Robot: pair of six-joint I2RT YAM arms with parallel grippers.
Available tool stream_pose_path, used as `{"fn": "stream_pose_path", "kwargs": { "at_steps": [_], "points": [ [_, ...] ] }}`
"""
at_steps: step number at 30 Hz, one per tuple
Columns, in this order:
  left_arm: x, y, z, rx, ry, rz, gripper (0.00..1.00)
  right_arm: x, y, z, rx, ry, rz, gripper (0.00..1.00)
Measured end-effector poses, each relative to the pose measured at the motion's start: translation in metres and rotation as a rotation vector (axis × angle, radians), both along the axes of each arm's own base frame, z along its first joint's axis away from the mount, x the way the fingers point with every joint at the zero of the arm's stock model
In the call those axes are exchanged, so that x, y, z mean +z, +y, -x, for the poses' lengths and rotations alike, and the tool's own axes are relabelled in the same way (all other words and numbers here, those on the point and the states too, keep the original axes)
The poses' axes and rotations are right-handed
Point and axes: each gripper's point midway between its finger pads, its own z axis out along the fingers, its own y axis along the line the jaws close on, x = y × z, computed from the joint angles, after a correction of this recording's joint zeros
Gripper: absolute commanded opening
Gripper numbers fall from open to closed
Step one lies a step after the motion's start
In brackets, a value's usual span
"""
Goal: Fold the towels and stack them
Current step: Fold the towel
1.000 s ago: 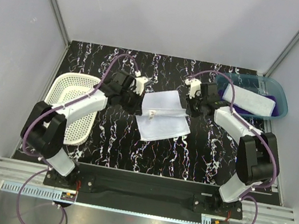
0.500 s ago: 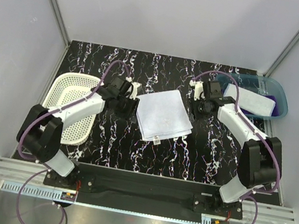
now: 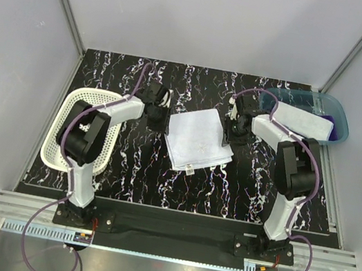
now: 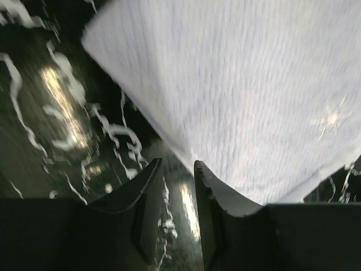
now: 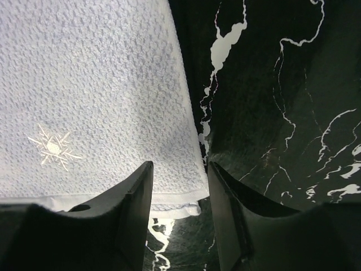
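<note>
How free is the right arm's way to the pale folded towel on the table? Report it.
Likely yes, free. The right pincer sits right at the right edge of the pale folded towel, jaws apart with nothing gripped, and only bare table lies beside it.

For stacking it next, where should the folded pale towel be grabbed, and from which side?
Pinch the pale towel at its right edge, low from the right: it lies flat, layers exposed beside the right end effector.
</note>
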Motion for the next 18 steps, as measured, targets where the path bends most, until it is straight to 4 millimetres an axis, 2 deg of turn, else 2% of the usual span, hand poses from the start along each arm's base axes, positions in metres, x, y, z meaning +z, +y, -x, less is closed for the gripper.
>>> {"fn": "stream_pose_path", "kwargs": {
  "at_steps": [4,6,9,13,16,18],
  "points": [
    [0.006,0.002,-0.033,0.033,-0.03,0.017,0.28,-0.007,0.0,0.011,-0.06,0.028,-0.027,0.51],
    [0.005,0.003,-0.05,0.046,-0.037,0.027,0.28,-0.013,0.0,0.025,-0.092,0.054,-0.05,0.5],
    [0.002,0.003,-0.069,0.05,-0.046,0.034,0.29,-0.01,0.003,0.041,-0.138,0.064,-0.105,0.49],
    [0.002,0.011,-0.073,0.044,-0.033,-0.01,0.33,-0.01,0.005,0.063,-0.205,0.094,-0.161,0.5],
    [0.012,0.022,-0.078,0.061,-0.061,-0.076,0.34,-0.003,0.007,0.073,-0.241,0.101,-0.197,0.52],
    [0.022,0.027,-0.071,0.067,-0.079,-0.1,0.35,0.004,0.009,0.076,-0.252,0.092,-0.219,0.51]
  ]
}}
